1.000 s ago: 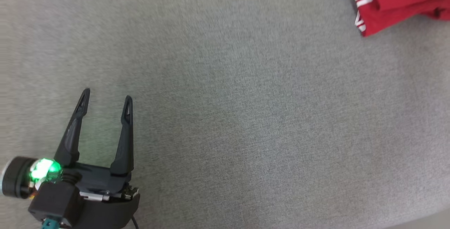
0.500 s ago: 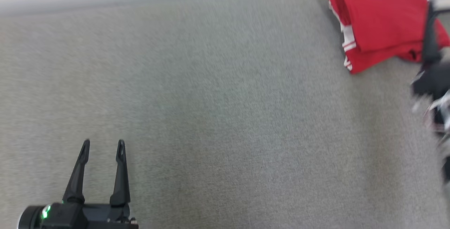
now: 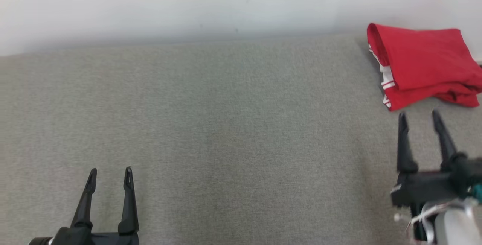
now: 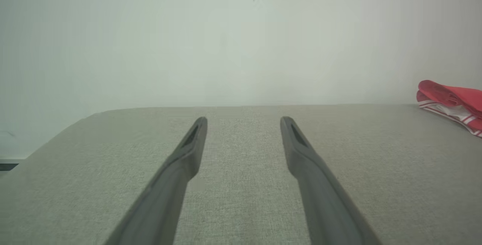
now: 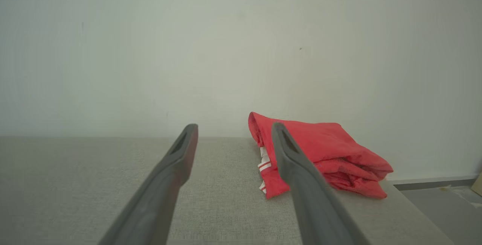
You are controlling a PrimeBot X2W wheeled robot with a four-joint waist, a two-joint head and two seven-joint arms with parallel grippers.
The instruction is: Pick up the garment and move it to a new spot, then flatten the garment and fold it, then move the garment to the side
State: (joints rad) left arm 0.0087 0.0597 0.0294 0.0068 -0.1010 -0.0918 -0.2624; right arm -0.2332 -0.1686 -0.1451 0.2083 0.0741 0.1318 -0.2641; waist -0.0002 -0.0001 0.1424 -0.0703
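A folded red garment (image 3: 421, 64) is seen lying at the far right corner of a bench (image 3: 241, 124) covered in grey woven fabric, close against a plain pale wall (image 3: 188, 4). It is laid in several layers, with the fold turned toward the middle of the bench and the looser, rumpled edges toward the right end. White stripes (image 3: 387, 83) are shown along the layered left edge. Small white markings lower on that edge are too small to be read.

The right tool (image 3: 419, 114) is held just short of the garment's near edge, with its fingers spread wide and nothing between them. No contact with the cloth can be made out in the head view. In the right wrist view, part of the garment's left side is covered by one finger, and the wall is seen directly behind the garment.

The left tool (image 3: 110, 170) is held low over the near left part of the bench, well apart from the garment, with its fingers likewise spread and nothing gripped. Bare grey fabric is seen between and beyond them.

Past the bench's right end, a strip of grey floor (image 5: 444, 200) and a dark skirting line (image 5: 429, 184) at the foot of the wall are shown in the right wrist view. A pale corner of some object (image 5: 478, 184) is cut off at that view's edge and cannot be identified.
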